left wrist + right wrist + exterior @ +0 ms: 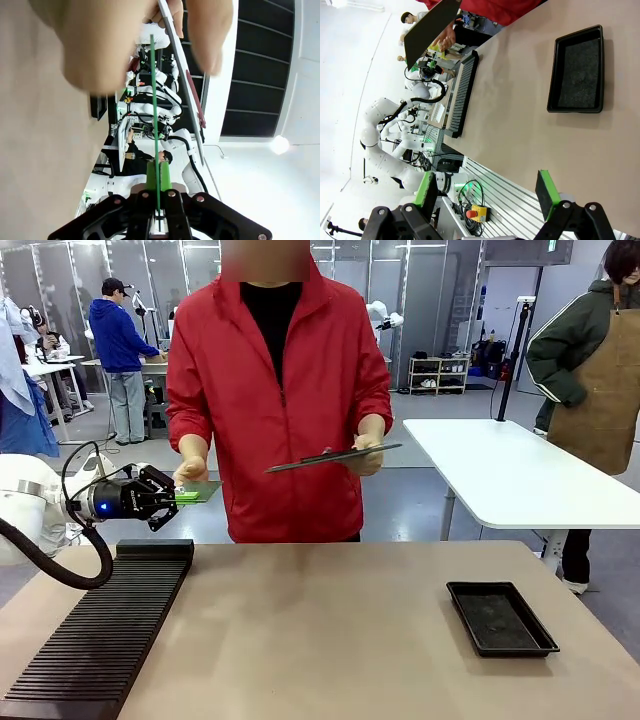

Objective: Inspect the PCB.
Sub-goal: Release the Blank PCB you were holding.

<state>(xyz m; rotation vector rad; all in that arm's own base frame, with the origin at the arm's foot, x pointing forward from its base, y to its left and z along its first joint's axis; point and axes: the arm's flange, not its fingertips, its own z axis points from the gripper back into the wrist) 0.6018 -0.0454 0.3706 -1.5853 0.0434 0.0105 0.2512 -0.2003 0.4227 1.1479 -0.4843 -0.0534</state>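
**Operator:** Where is the PCB point(203, 490), and what holds it?

**Technician:** We have it clenched between the green pads point(151, 176) of the left tool point(180, 497). It is held in the air beyond the far left edge of the worktop point(330, 640), well above the slotted rack point(100, 640). From the left wrist camera the board appears edge-on, running straight out from the pads. The person's hand point(190, 472) is at its far end. We judge that it touches the board, though up close the fingers are blurred.

**Operator:** How do we perform the presentation correctly?

**Technician:** We hold the board level and motionless, gripping its margin only. We judge that a thin board flexes, so we apply moderate clamping force. We do not loosen the pads unless the person's hold is clearly firm.

**Operator:** What is the pose of the arms?

**Technician:** The left arm enters from the left with its wrist roughly horizontal and its fingers pointing right, toward the person. The right tool point(485, 195) is spread wide and empty, with the black tray point(577, 70) ahead of it on the worktop. The person's other hand holds a clipboard point(335, 455), tilted, to the right of the board.
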